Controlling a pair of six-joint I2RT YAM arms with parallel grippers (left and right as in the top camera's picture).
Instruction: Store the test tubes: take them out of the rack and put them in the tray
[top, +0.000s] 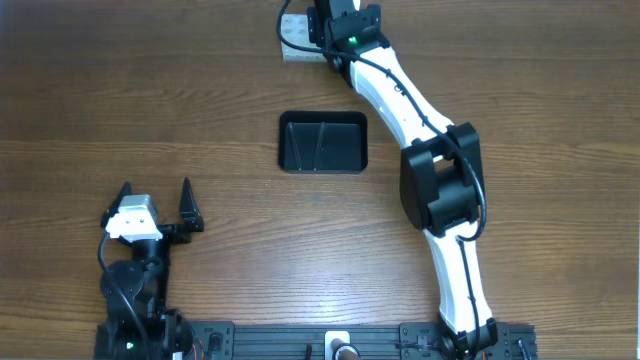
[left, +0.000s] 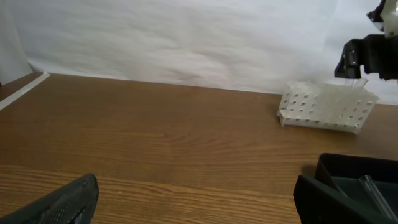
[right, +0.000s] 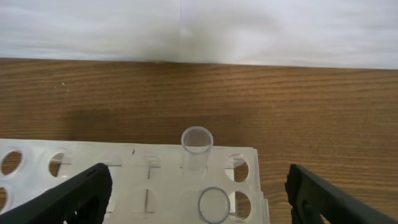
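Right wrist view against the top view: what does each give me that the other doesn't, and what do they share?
The right wrist view adds: one test tube upright in the rack, a second tube in a neighbouring hole, and the right gripper open, its fingers either side of them.

The top view adds: the black tray mid-table, and the left gripper open near its base.

Shared: the rack and the wooden table.

One rack (top: 296, 50), one tray (top: 284, 143), and two test tubes (right: 197, 148) standing in the rack.
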